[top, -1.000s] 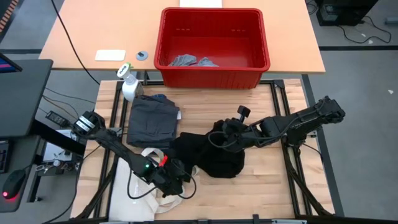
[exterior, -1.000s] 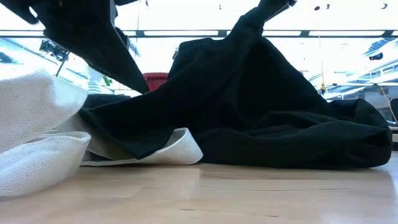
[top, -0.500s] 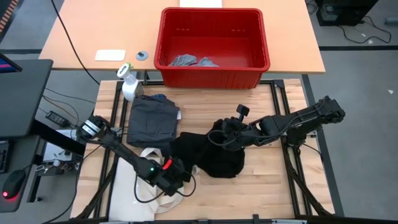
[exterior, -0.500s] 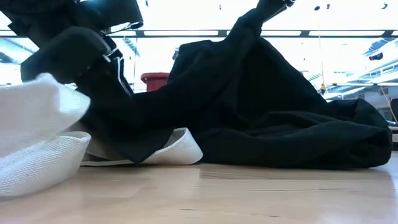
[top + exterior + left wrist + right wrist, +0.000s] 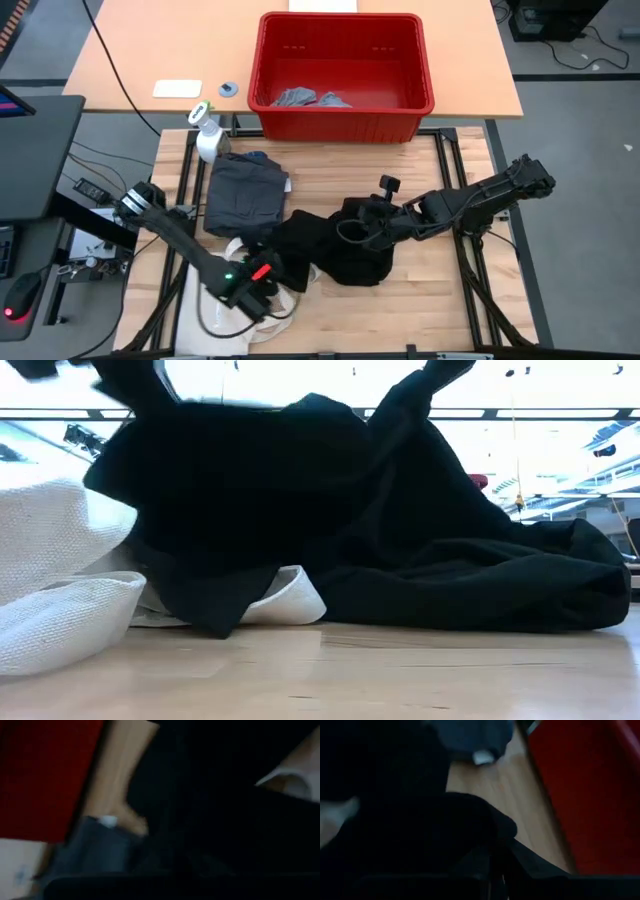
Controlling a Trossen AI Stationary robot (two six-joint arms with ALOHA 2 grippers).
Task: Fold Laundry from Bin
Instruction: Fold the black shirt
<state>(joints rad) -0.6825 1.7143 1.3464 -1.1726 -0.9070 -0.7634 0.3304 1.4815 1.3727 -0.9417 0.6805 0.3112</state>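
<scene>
Both tools pinch the black garment on the desk; one grey piece lies folded, light grey pieces remain in the bin.

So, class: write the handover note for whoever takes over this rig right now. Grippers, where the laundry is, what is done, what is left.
Left gripper: shut on the black garment, at its near-left edge over the cream tote bag.
Right gripper: shut on the black garment's top, holding it raised.
Dark grey piece: lies folded on the table left of the black one.
Red bin: small light grey pieces inside.
Done: grey piece folded.
Left: spread and fold the black garment, then empty the bin.
</scene>
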